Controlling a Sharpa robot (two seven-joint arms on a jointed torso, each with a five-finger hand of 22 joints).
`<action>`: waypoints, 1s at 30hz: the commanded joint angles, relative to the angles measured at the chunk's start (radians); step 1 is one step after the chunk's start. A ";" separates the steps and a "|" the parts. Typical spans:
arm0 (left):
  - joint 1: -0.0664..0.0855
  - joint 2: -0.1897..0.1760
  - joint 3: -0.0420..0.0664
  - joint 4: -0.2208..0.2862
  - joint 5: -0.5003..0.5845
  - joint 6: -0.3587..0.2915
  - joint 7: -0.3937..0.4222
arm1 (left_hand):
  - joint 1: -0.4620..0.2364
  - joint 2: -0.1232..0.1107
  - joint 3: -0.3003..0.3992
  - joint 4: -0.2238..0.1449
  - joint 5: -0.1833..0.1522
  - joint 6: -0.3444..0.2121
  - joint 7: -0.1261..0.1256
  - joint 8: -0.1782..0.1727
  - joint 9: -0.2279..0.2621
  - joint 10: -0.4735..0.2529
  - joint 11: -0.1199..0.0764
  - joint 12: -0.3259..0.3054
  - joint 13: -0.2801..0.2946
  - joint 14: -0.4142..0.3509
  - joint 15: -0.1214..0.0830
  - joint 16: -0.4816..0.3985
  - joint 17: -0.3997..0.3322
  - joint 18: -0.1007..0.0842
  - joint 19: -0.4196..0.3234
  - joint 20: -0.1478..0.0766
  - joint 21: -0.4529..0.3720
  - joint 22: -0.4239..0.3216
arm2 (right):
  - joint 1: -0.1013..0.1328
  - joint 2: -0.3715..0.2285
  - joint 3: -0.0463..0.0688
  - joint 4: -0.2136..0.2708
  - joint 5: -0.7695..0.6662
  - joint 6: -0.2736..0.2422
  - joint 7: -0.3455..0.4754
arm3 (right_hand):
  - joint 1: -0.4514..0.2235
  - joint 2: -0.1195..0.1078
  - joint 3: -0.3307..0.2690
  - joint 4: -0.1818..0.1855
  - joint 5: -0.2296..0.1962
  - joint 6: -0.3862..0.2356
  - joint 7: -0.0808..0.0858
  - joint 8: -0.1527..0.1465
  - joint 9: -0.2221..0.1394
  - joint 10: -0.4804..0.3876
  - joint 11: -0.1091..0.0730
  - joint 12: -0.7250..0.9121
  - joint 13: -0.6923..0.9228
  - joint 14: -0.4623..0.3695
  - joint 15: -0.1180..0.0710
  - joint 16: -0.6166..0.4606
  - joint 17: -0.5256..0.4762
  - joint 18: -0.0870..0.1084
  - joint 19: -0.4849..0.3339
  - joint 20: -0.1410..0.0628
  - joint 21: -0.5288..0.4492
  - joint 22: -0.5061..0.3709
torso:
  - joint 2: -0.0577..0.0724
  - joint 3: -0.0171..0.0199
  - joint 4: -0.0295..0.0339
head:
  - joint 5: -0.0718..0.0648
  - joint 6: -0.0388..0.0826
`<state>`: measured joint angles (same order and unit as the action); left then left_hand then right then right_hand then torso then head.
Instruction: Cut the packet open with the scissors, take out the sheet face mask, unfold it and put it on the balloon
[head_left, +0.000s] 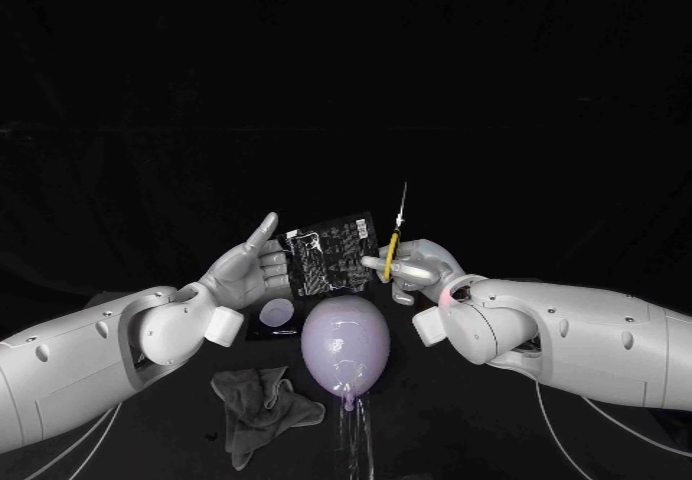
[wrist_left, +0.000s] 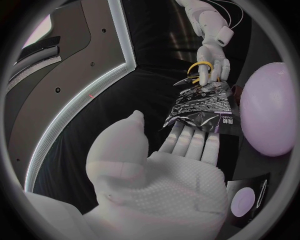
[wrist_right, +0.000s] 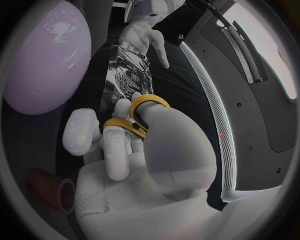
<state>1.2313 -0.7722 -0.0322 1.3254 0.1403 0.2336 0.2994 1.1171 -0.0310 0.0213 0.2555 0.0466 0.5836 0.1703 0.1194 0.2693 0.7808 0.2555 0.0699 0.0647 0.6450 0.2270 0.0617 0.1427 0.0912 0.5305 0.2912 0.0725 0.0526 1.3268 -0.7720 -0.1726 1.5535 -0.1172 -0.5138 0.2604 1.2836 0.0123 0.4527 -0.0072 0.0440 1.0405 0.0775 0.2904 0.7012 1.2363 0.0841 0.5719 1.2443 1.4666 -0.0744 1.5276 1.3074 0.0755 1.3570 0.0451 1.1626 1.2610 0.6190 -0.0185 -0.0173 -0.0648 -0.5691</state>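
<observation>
Black table (head_left: 433, 430) and dark surroundings are seen all around the work. By the thumb and fingers of the right hand the packet (head_left: 335, 255) is held at one edge, upright in the air, while the thumb of the open left hand, reaching for the other edge, stands apart; how exactly it is pinched cannot be told. Probably it is raised this way so that the left hand can take the opposite edge. The fingers (wrist_right: 115, 145) of the right hand (head_left: 418, 268) are passed through the yellow loops of the scissors (head_left: 394, 240) and closed on them. The blades point upward, look nearly together, and are placed just beside the edge held by the right hand. No cut is visible on the packet, so the mask is judged to be inside. Below both hands, nearer to the robot, the pale balloon (head_left: 345, 345) is set on the table, apparently ready to receive the mask, and a grey cloth (head_left: 264, 400) lies beside it.
</observation>
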 joint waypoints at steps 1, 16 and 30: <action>0.001 0.006 0.001 0.006 -0.018 0.002 -0.007 | 0.130 -0.007 0.029 -0.053 0.001 0.023 0.128 0.004 0.008 0.004 -0.003 0.006 0.002 0.005 -0.001 0.004 0.001 -0.006 0.005 0.000 0.006 0.000 | 0.000 0.005 0.001 0.001 -0.001 -0.006 0.004 | 0.007 0.018 0.009 0.000 0.005 0.021 -0.026 0.006 0.000 0.285 -0.111 0.766 0.064 0.084 -0.006 0.005 0.156 0.017 0.001 -0.008 -0.005 0.002 | 0.000 -0.0003 0.0008 | -0.002 0.000; 0.001 0.035 -0.006 0.007 -0.091 -0.025 -0.036 | 0.363 -0.023 0.037 -0.137 0.001 0.107 0.102 0.036 0.041 0.036 -0.014 0.017 0.003 0.072 -0.010 0.020 0.014 0.013 0.076 -0.001 0.025 0.006 | -0.005 0.016 0.005 0.001 0.002 -0.027 0.005 | 0.002 0.016 0.016 -0.006 0.005 0.018 -0.027 0.012 0.009 0.285 -0.111 0.764 0.061 0.084 -0.006 0.006 0.157 0.017 0.000 -0.008 -0.009 0.001 | 0.000 0.0005 0.0007 | -0.001 -0.003; -0.010 0.054 -0.016 -0.009 -0.093 -0.082 -0.045 | 0.418 -0.013 0.037 -0.160 0.001 0.084 0.071 0.032 0.033 0.045 -0.018 0.013 0.000 0.085 -0.014 0.022 0.015 0.025 0.115 -0.001 0.035 0.008 | -0.012 0.012 0.011 0.006 0.002 -0.039 0.006 | -0.001 0.014 0.023 -0.012 0.005 0.015 -0.027 0.017 0.016 0.286 -0.111 0.763 0.060 0.084 -0.006 0.006 0.157 0.018 -0.001 -0.008 -0.011 0.000 | 0.000 -0.0002 0.0009 | -0.005 -0.001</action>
<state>1.2220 -0.7207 -0.0489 1.3169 0.0531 0.1824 0.2565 1.5273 -0.0413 0.0580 0.1026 0.0465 0.6732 0.1861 0.1530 0.3031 0.8261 0.2396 0.0842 0.0656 0.7295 0.2145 0.0802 0.1581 0.1043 0.6402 0.2915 0.1044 0.0593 1.3153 -0.7591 -0.1627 1.5571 -0.1124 -0.5497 0.2573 1.2832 0.0127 0.4601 -0.0085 0.0436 1.0374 0.0735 0.3023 0.7173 1.2363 0.0841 0.5719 1.2443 1.4663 -0.0710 1.5284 1.3081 0.0749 1.3569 0.0452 1.1586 1.2608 0.6189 -0.0184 -0.0171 -0.0685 -0.5704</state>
